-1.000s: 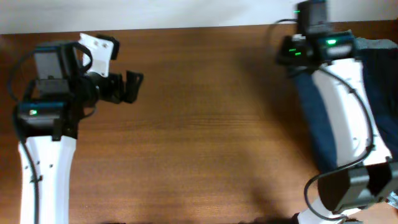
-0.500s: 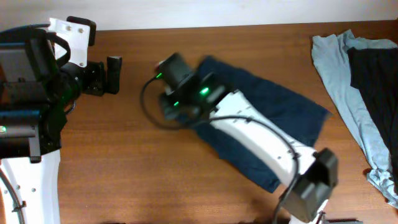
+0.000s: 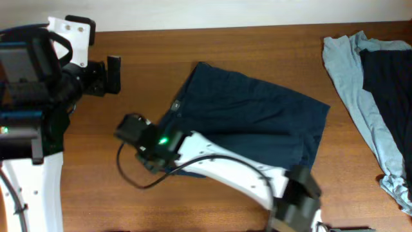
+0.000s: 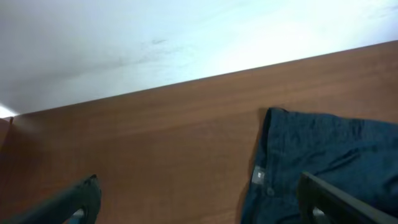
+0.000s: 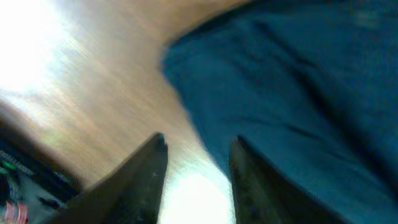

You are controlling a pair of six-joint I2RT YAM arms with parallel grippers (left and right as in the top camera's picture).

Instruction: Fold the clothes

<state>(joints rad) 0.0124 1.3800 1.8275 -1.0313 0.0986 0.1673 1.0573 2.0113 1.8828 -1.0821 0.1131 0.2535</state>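
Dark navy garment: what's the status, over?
Left gripper wide open, empty. Right gripper open at edge of dark navy fabric garment, gripping nothing. Garment spread out, unfolded. Pale grey-blue garment and black garment lie apart at right.

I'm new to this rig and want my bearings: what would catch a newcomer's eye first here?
The dark navy garment, spread flat in the middle of the table, stands out first, with the white right arm crossing its near edge and the right gripper open at the garment's edge. At the table's right end, a pale grey-blue garment lies crumpled with a black garment over it.
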